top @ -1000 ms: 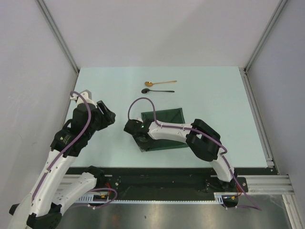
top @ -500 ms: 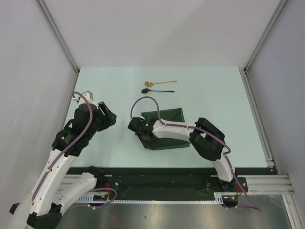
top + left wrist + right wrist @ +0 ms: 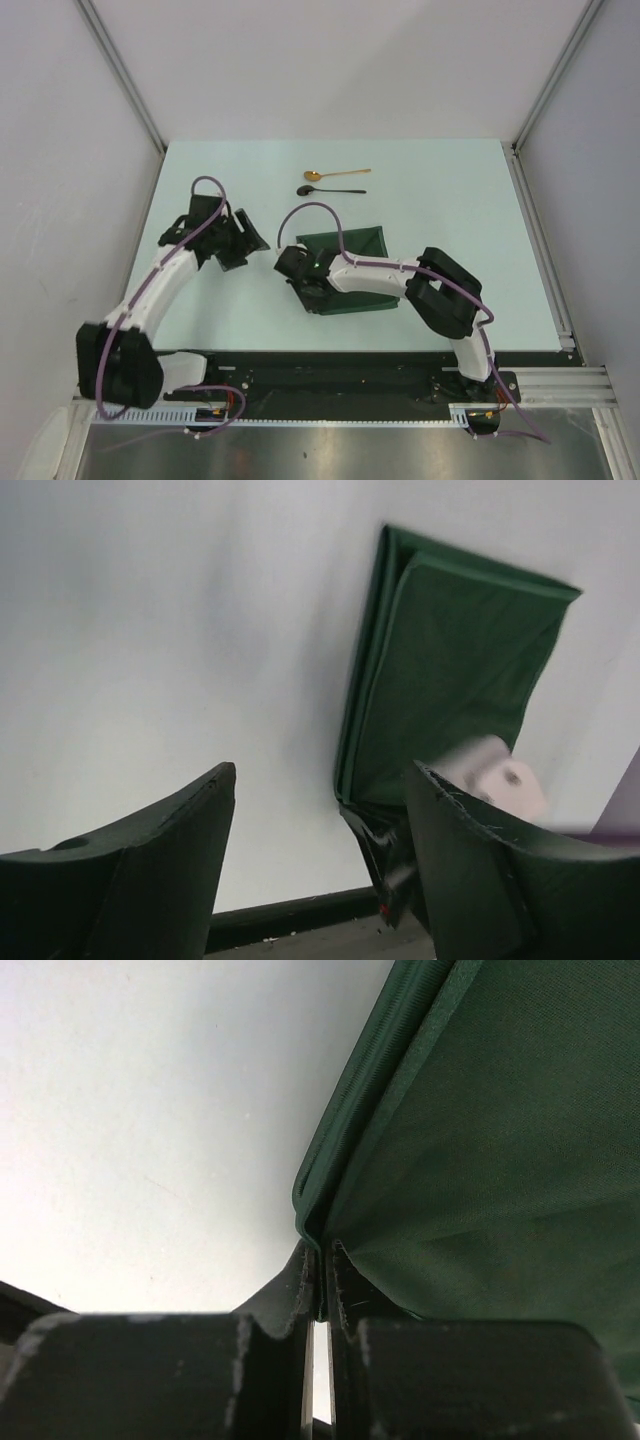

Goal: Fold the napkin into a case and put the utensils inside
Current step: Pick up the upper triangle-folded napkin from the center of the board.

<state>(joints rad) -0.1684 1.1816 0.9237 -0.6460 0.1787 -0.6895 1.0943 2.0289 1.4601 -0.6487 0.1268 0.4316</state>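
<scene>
Pinching the near left corner of the folded napkin [image 3: 358, 243], the right gripper [image 3: 306, 288] has its fingers pressed together on the cloth's layered edge. In its wrist view the green fold runs straight down into the closed tips [image 3: 320, 1260]. The napkin [image 3: 500, 1160] lies flat near the middle of the table [image 3: 450, 210] as a layered rectangle, with stacked edges showing along its left side [image 3: 450, 670]. The left gripper [image 3: 245, 240] hangs over bare table just left of the cloth, its fingers spread wide with nothing between them [image 3: 320, 776]. Beyond the napkin, toward the far edge and clear of the cloth, the gold spoon [image 3: 337, 175] and the black spoon [image 3: 331, 190] lie side by side. Their bowls are at the left and their handles point right, and the gold one is the farther of the two.
</scene>
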